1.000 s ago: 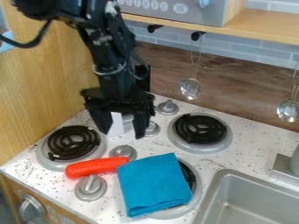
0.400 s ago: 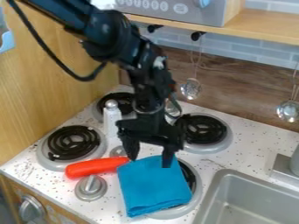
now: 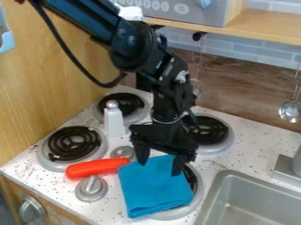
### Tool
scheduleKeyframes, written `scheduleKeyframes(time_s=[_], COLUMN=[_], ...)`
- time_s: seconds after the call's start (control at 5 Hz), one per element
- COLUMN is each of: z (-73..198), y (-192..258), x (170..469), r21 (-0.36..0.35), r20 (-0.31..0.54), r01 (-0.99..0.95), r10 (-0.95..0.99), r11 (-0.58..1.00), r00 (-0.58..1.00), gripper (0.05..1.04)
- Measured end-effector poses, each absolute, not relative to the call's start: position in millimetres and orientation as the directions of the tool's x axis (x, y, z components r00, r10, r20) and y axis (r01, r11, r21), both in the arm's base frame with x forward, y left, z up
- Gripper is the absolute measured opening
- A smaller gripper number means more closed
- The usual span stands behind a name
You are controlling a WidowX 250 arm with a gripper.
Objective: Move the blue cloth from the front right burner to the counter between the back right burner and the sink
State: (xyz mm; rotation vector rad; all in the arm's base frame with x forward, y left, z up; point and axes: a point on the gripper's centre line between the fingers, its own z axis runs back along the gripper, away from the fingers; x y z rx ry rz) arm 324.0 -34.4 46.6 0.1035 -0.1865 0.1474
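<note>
One gripper [image 3: 160, 161]: black, two-fingered, pointing down over the upper part of the folded cloth; fingers spread apart, with a gap between them and nothing held; contact with the fabric cannot be told.
Blue cloth [image 3: 154, 189]: folded into a rough rectangle, lying flat over part of the lower right burner [image 3: 197, 189], whose right and lower edges show beside it.
Long axis of cloth: from the upper to the lower part of the view, leaning slightly, its upper end farther left than its lower end.
Short edges of cloth: one below the gripper, rising toward the right; the other facing the bottom of the view, also rising toward the right.
Orange-red object [image 3: 94, 168]: elongated and smooth, its long axis nearly level across the view; broad, rounded end to the left, narrower end pointing right, at the cloth's upper left corner.
White shaker [image 3: 113, 122]: upright, its silvery top uppermost, between the two left burners.
Two knobs: one [image 3: 91, 189] just below the orange-red object, the other [image 3: 122, 152] just above its right end.
Sink [image 3: 218, 188]: grey basin set in the speckled counter, right of the cloth.
</note>
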Motion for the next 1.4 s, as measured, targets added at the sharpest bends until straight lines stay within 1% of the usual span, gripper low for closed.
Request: scheduleKeyframes(time_s=[0.2,0.4,0.8,1.0,1.4], z=[34.4,28.4,4.6,1.2,-1.2], y=[-31.4,-30.5,-29.4,-29.6,-31.9], x=[322.3,321.2,321.9,328.8,333.5], r21=[0.110,0.114,0.129,0.129,0.118], r20=[0.177,0.176,0.153,0.155,0.154], r01=[-0.164,-0.165,-0.178,-0.181,-0.192], r10=[0.143,0.144,0.157,0.160,0.173], r11=[0.980,0.980,0.976,0.975,0.974], r00=[0.974,0.974,0.976,0.975,0.973], gripper=[1.005,1.005,1.005,0.975,0.539])
